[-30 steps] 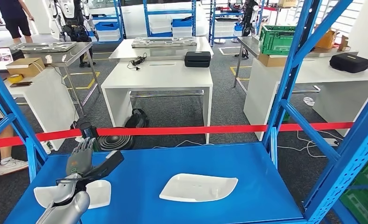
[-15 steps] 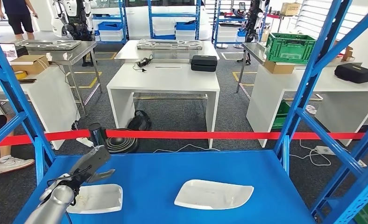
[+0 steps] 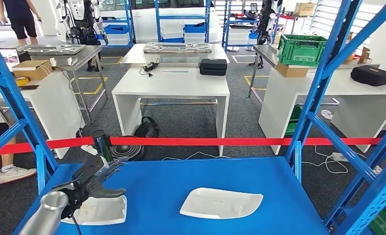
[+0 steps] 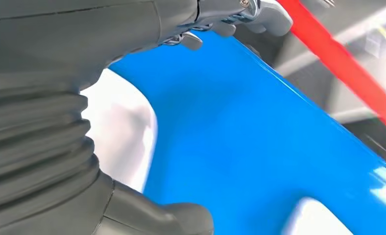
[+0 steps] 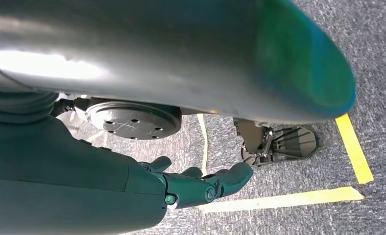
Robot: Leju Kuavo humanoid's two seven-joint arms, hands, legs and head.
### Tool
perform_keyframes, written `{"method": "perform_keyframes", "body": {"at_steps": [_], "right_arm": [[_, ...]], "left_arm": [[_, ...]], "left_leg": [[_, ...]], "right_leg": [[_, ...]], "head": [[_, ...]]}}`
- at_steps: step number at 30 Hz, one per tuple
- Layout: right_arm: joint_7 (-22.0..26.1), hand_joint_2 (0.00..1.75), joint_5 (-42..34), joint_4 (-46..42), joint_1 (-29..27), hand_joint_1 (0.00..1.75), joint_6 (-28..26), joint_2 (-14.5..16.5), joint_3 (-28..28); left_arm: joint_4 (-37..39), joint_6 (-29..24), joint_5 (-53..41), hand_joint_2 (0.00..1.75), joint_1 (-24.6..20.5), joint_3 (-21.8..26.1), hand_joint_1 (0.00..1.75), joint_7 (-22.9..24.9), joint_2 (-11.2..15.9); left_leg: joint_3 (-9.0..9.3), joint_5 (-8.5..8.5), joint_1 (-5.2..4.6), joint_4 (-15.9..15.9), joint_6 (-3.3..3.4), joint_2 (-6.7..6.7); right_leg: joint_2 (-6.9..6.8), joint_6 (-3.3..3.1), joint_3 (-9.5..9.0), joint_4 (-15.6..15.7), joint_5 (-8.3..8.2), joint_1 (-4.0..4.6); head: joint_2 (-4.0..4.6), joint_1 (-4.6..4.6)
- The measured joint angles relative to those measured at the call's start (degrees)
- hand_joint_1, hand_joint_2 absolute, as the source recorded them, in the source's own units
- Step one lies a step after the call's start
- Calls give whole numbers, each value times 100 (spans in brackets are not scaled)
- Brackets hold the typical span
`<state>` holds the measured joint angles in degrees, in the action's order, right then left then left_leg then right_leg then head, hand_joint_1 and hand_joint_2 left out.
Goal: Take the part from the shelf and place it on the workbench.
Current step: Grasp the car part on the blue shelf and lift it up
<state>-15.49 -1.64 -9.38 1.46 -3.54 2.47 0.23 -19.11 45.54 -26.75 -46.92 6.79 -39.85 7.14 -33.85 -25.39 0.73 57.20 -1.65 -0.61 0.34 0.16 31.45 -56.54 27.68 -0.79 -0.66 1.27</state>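
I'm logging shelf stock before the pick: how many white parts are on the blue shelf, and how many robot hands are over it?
White parts: 2, the left white part under the left robot hand and the right white part lying apart from it on the blue shelf.
Robot hands over the shelf: 1
Total: 3

From the head we look forward and down on the shelf (image 3: pixel 220 178); our left wrist view, close above it, shares its blue top; our right wrist view faces the floor (image 5: pixel 299 73).

left robot hand (image 3: pixel 94 182): extended, fingers spread | right robot hand (image 5: pixel 201 183): hanging, loosely open
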Motion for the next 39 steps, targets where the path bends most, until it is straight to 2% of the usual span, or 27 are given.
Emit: {"method": "perform_keyframes", "body": {"at_steps": [2,4,16,25,39], "right_arm": [[-1,0,-34,0,-4,0,0,0,-41],[1,0,-67,0,-11,0,0,0,-74],[1,0,-166,0,-30,0,4,0,-220],[0,0,-138,0,-31,0,40,0,-223],[0,0,-70,0,-32,0,42,0,-224]], "left_arm": [[-270,385,523,175,102,-32,0,-35,39],[-520,513,969,175,189,-112,0,-40,80],[-1713,586,2265,175,786,-1231,0,-39,458],[-2200,456,2366,175,1138,-2007,0,-39,766],[-2311,-134,1579,175,1392,-3226,0,-36,1216]], "left_leg": [[2,2,0,-5,-3,0],[2,3,0,-7,-6,0],[2,5,0,-11,-10,1],[3,4,0,-11,-11,2],[3,4,0,-12,-11,3]], "right_leg": [[0,-6,5,-8,4,0],[0,-11,8,-14,7,1],[1,-22,16,-26,15,1],[2,-25,17,-27,17,0],[2,-28,20,-29,20,0]], "head": [[0,1],[0,2],[0,3],[0,2],[0,4]]}}
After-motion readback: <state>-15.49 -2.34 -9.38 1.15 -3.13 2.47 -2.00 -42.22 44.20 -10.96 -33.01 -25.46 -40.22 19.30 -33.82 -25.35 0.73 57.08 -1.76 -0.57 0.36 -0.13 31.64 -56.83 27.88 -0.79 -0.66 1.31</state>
